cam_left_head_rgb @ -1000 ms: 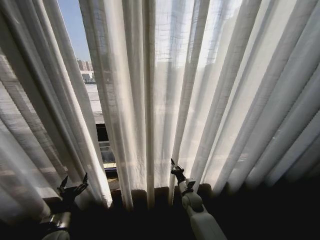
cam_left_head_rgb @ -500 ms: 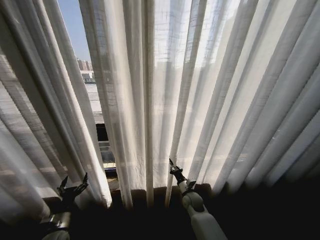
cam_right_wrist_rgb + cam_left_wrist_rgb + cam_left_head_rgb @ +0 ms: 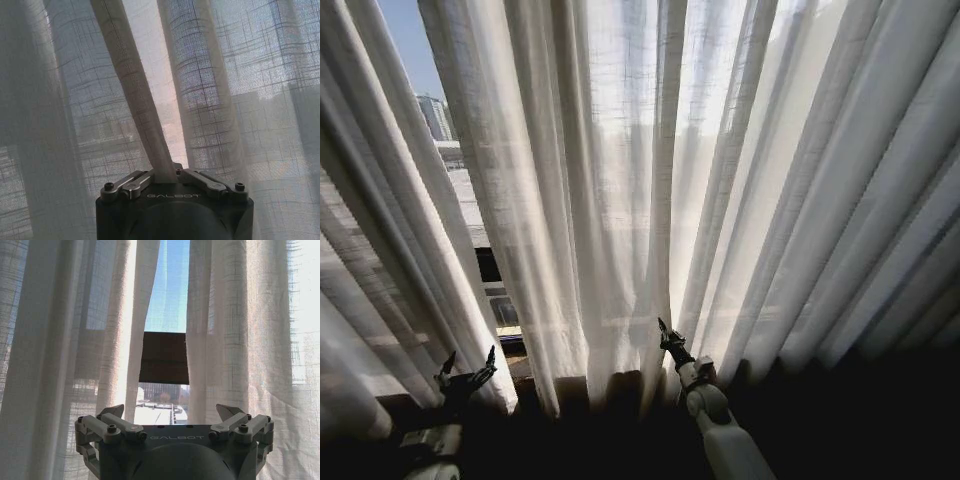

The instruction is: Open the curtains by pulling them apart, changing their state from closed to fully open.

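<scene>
Right gripper [image 3: 165, 172] is clenched on a pleat of the sheer curtains [image 3: 620, 180], plain from its wrist; left gripper [image 3: 465, 368] hangs released below the narrow window gap [image 3: 167, 305], panels hemming both edges

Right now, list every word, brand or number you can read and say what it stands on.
"GALBOT": on the body of the left gripper, open in front of the curtains.
"GALBOT": on the body of the right gripper, shut on a fold of the curtains.
No other text is readable.
</scene>
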